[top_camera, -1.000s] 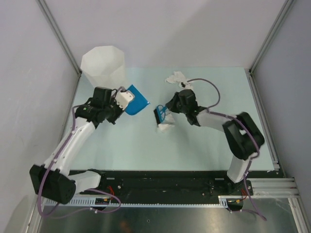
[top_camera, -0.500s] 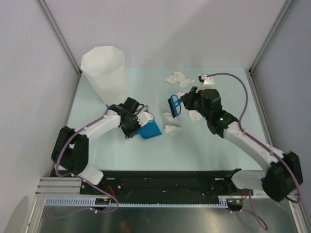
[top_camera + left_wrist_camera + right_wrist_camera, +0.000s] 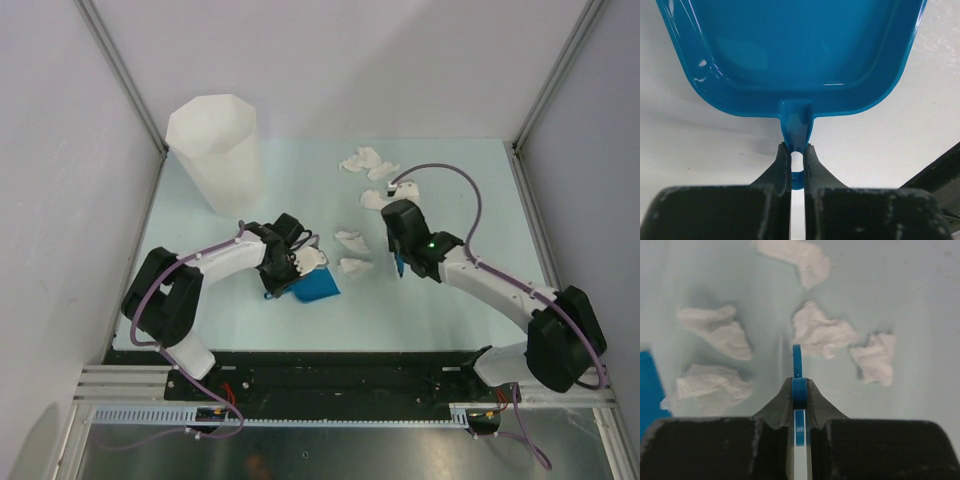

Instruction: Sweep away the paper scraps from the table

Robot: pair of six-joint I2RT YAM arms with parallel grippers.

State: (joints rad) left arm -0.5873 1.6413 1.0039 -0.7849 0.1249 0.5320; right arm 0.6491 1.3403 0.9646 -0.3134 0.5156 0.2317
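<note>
Several crumpled white paper scraps lie on the pale green table (image 3: 460, 200): two (image 3: 350, 238) (image 3: 356, 267) between the grippers, and more farther back (image 3: 362, 160) (image 3: 375, 198). My left gripper (image 3: 288, 272) is shut on the handle (image 3: 796, 135) of the blue dustpan (image 3: 316, 286), which rests on the table just left of the nearest scrap. Its pan (image 3: 790, 50) holds no scraps. My right gripper (image 3: 401, 250) is shut on a blue brush (image 3: 797, 370), right of the two middle scraps. The right wrist view shows several scraps (image 3: 715, 330) (image 3: 710, 387) (image 3: 821, 332) (image 3: 875, 359) ahead of it and the dustpan's edge (image 3: 647, 390) at the left.
A tall white faceted bin (image 3: 213, 150) stands at the table's far left corner. Grey walls with metal frame posts close in the table on the left, back and right. A black rail runs along the near edge (image 3: 340, 372).
My left arm carried the dustpan from beside the bin down to the table near the scraps. My right arm swung the brush from left of the scraps round to their right side.
</note>
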